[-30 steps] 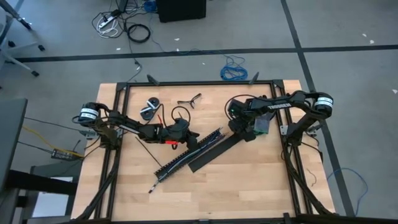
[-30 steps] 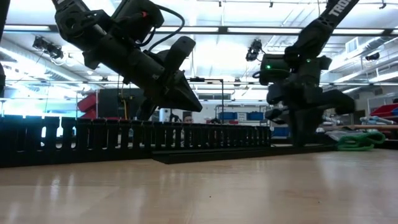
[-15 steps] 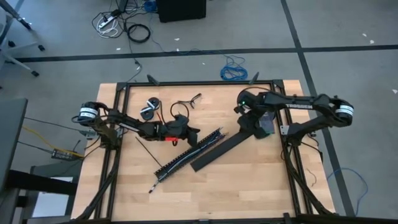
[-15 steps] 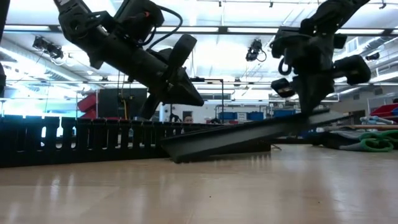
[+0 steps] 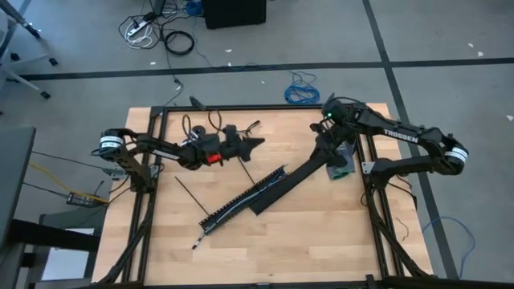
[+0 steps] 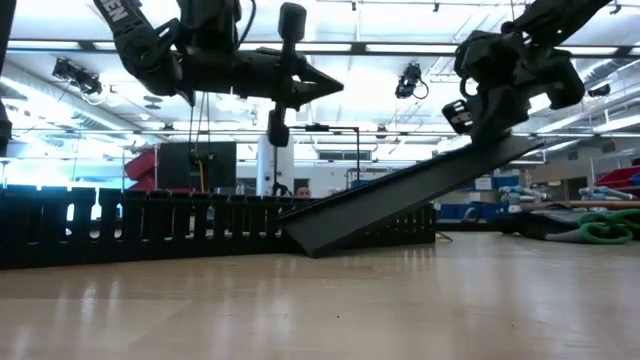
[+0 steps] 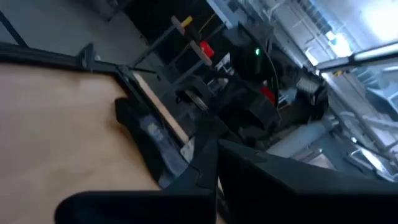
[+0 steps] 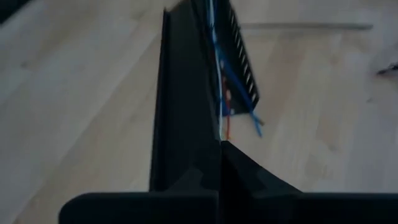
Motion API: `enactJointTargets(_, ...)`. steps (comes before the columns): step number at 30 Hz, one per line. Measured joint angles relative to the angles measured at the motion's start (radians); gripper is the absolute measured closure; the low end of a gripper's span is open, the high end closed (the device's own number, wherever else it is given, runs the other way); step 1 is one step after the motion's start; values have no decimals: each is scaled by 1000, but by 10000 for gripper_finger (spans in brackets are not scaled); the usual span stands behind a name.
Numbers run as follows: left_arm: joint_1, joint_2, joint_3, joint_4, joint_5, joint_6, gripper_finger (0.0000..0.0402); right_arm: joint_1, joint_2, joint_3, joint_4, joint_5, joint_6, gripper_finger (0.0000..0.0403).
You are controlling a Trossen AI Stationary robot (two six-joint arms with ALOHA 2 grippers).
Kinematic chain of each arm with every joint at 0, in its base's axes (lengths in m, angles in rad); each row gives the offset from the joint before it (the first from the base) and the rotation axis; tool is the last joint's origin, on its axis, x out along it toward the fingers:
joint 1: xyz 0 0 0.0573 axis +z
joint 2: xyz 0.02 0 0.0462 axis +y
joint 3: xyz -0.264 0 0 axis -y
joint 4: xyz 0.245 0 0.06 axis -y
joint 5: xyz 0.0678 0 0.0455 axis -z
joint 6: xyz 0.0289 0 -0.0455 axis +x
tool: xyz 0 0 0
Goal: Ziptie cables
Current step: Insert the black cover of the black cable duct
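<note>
A long flat black strip (image 5: 289, 183) slants up from the table to my right gripper (image 5: 325, 154), which is shut on its upper end. Beside it a black slotted duct (image 5: 241, 195) lies on the table; the right wrist view shows thin blue and orange cables (image 8: 233, 81) running along it. A thin black ziptie (image 5: 189, 193) lies flat to the duct's left. My left gripper (image 5: 259, 143) hovers shut and level above the table's far middle, touching nothing. My right gripper pinches the black strip's raised right end (image 8: 211, 134) between its two fingers, which slant down from the far right and lie along the strip. That end is lifted high (image 6: 500, 150). The strip's lower left end (image 6: 300, 238) rests on the table beside the duct.
Black frame rails (image 5: 257, 107) run round the table. A green object (image 5: 341, 164) sits at the right edge under my right arm. A blue coiled cable (image 5: 301, 92) lies on the floor beyond the far edge. The near half of the table is mostly bare wood (image 5: 305, 241).
My right gripper has risen and gone toward the table's far right, tilting the black strip up by its right end while the left end stayed on the table. My left gripper has risen, swung toward the far edge and tipped up to level.
</note>
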Motion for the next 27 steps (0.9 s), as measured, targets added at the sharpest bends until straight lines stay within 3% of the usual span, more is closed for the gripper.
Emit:
enactJointTargets(10,112,-70,0,-1,19,-3,400,-114,-81,1,113,-281,109,402)
enactJointTargets(12,132,-72,0,7,27,-24,400,-132,-100,1,165,-292,163,402)
enactJointTargets(17,159,-72,0,12,50,-42,400,-165,-129,2,222,-221,308,402)
enactJointTargets(21,165,-72,0,11,50,-35,400,-148,-133,2,129,-221,369,402)
enactJointTargets(24,166,-72,0,11,49,3,400,-110,-124,2,23,-156,237,396)
enactJointTargets(27,166,-72,0,11,38,35,400,-63,-112,2,-62,4,74,379)
